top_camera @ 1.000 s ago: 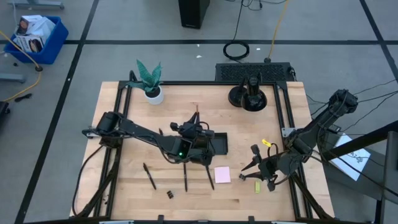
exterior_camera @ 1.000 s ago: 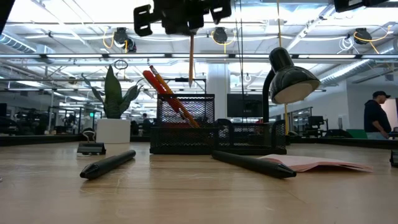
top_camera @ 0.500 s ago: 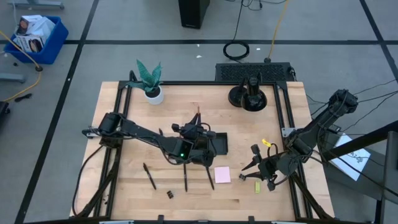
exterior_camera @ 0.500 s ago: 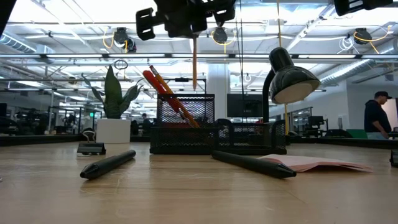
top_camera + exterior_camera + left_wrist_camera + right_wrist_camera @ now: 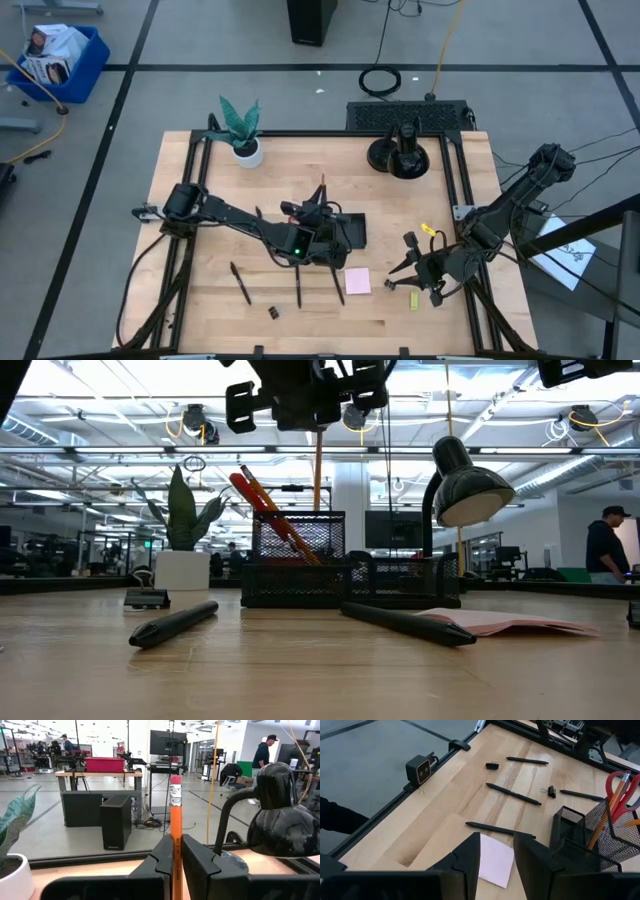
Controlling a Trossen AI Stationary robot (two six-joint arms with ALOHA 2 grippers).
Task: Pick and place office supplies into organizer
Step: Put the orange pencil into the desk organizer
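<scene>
Pale wooden table (image 5: pixel 210 250), grain showing, a soft satin sheen along its surface. The organizer (image 5: pixel 600 837) is black wire mesh, metal by the look, matt. A painted orange pencil (image 5: pixel 175 845) shines a little, with a ribbed metal band under a pink rubber tip. Matt black plastic fingers (image 5: pixel 197 860). The lamp (image 5: pixel 285 827) shade is glossy black. The pink pad (image 5: pixel 495 860) is plain matt paper.

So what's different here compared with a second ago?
The left tool, shut on the orange pencil, has carried it sideways above the organizer, towards the desk lamp, with the pencil upright throughout. Nothing was grasped or released. The right tool waits unchanged near the pink sticky-note pad; the pens on the table haven't moved.
</scene>
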